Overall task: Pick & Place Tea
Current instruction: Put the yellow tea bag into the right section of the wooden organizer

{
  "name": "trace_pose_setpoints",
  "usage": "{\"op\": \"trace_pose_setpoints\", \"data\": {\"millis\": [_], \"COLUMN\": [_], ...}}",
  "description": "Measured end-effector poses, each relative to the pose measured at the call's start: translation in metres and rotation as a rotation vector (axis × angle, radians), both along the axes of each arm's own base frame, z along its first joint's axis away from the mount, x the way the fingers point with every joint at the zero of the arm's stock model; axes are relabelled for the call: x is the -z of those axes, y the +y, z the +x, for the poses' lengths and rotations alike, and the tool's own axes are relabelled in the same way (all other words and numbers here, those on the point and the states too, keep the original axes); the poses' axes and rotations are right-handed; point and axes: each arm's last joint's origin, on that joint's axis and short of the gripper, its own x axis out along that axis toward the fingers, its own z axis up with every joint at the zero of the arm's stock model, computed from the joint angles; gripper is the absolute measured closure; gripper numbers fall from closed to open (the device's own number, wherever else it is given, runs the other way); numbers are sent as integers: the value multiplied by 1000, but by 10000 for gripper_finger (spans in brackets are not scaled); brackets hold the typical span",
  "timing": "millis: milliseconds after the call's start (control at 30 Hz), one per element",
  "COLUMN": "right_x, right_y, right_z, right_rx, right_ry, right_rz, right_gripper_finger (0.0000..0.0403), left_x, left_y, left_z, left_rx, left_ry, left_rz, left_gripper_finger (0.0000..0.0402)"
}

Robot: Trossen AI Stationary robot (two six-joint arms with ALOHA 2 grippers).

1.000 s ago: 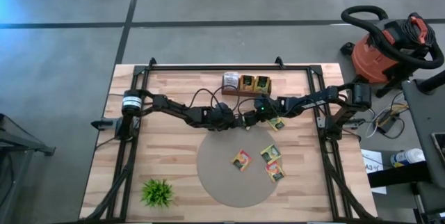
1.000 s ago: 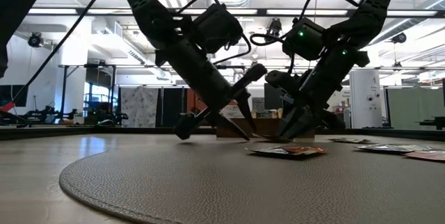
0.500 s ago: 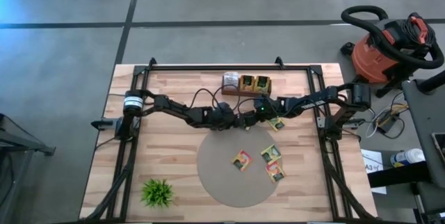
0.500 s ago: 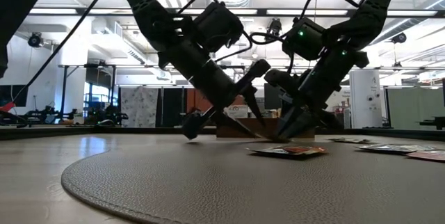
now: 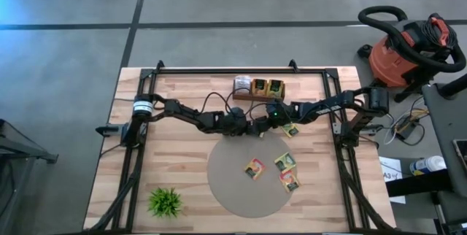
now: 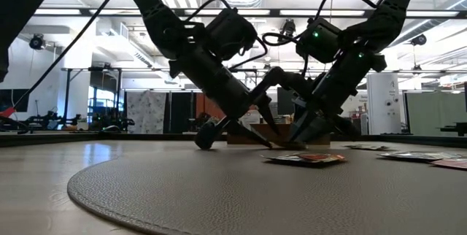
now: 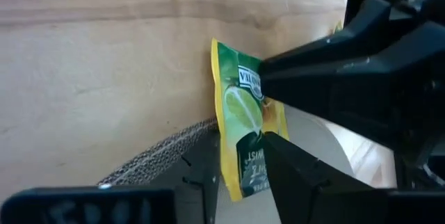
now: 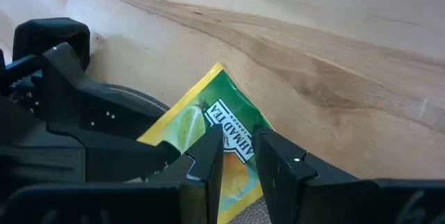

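Note:
One yellow-green tea sachet (image 7: 240, 123) (image 8: 201, 109) stands on edge between my two grippers, over the wood at the far rim of the round grey mat (image 5: 233, 184). My right gripper (image 5: 264, 123) (image 8: 238, 135) is shut on it. My left gripper (image 5: 252, 125) (image 7: 240, 147) faces it from the table's left, open, with one finger on each side of the sachet's lower end. Three more sachets lie flat on the mat (image 5: 253, 168) (image 5: 284, 160) (image 5: 289, 180). Another lies on the wood (image 5: 290, 129) by my right gripper. My right gripper pinches the sachet between its two fingers at the edge beside the brand logo. The fingers (image 7: 306, 64) slant down from the table's right. The sachet stands upright in the hold; I cannot tell if its lower edge rests on the table. My left gripper has one finger (image 7: 292, 172) in front of the sachet's lower corner; I cannot tell if it touches.
A wooden holder with tea boxes (image 5: 257, 87) stands at the table's far edge, just behind both grippers. A small green plant (image 5: 166, 201) sits near the front left corner. Black frame rails (image 5: 135, 169) (image 5: 349, 169) run along both sides.
My left gripper has rolled a little at the wrist, and its fingertips have edged toward my right gripper and the sachet. My right gripper has kept still with the sachet.

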Motion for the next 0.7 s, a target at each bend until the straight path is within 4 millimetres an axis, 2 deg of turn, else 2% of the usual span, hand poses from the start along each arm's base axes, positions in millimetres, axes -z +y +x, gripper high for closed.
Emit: {"op": "trace_pose_setpoints", "data": {"millis": [367,500,700], "right_x": [-1,-7,-37], "right_y": [-1,-1,-2], "right_z": [1,4,0], "right_rx": [23,26,-54], "right_ry": [-21,-68,-146], "right_rz": [0,-18,-129], "right_gripper_finger": [321,321,321], "left_x": [1,-1,-30], "left_y": [-1,2,10], "left_z": [0,0,-5], "left_rx": [71,101,143], "left_ry": [16,8,-49], "left_rz": [50,82,146], "left_gripper_finger": [394,400,401]}}
